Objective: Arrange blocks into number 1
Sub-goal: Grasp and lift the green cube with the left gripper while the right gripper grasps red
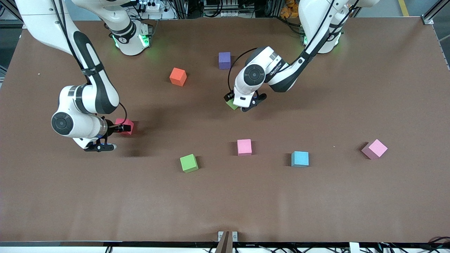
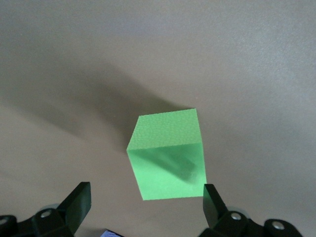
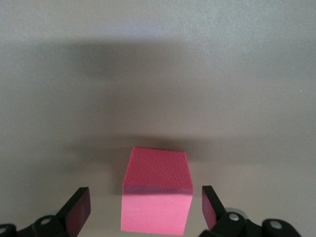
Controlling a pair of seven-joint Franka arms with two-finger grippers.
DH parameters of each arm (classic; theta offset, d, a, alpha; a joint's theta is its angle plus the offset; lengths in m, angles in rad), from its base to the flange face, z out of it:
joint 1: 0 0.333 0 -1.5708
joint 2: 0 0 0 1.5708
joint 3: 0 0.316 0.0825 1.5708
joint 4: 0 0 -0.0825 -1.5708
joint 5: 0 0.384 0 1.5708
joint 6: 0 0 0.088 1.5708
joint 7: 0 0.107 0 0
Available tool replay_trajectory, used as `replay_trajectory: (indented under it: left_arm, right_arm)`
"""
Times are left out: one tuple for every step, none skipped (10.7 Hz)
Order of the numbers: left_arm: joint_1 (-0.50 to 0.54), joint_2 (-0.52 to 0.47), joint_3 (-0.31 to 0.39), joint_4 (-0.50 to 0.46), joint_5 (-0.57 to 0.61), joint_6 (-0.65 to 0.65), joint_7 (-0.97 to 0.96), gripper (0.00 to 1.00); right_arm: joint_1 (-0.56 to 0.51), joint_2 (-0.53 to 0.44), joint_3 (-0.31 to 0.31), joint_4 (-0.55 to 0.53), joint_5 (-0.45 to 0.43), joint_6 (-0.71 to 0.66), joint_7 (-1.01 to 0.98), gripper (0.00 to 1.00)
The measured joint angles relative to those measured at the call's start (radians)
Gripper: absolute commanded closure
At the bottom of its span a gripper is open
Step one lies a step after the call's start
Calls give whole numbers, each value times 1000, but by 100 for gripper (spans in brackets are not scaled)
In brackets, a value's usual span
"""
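Table (image 1: 316, 203): brown, matt, felt-like cloth look, fine even grain.
Green cube (image 2: 168, 155): matt, finely pebbled top, foam-like; side faintly sheeny.
Red cube (image 3: 157, 197): same pebbled matt skin.
Other cubes: matt, plain.
Left gripper (image 2: 145, 207) fingers (image 2: 79, 205): black matt plastic, metal screws.
Arm shells (image 1: 88, 102): glossy white plastic, black joints.

Robotics lab: two white arms (image 1: 84, 88) bolted along a brown table (image 1: 316, 203), aluminium framing (image 1: 436, 10), power strip (image 1: 153, 6) and loose cables (image 1: 386, 247) at the edges.
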Motion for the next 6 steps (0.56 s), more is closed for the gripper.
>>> replay_trajectory:
  left_arm:
    - [0,10,0,0,0,18,-17,0]
    - [0,23,0,0,0,39,-31,0]
    - [0,34,1,0,0,58,-48,0]
    - [0,46,1,1,0,70,-61,6]
    - [0,55,1,3,0,75,-66,26]
    - [-1,63,1,7,0,75,-67,62]
  right_arm:
    - [0,2,0,-1,0,0,0,0]
    - [0,4,0,-1,0,0,-1,0]
    - [-1,5,0,-4,0,0,-3,0]
    - [-2,5,0,-11,0,0,-5,0]
    - [-4,5,0,-22,0,3,-10,0]
    - [-8,5,0,-34,0,11,-16,0]
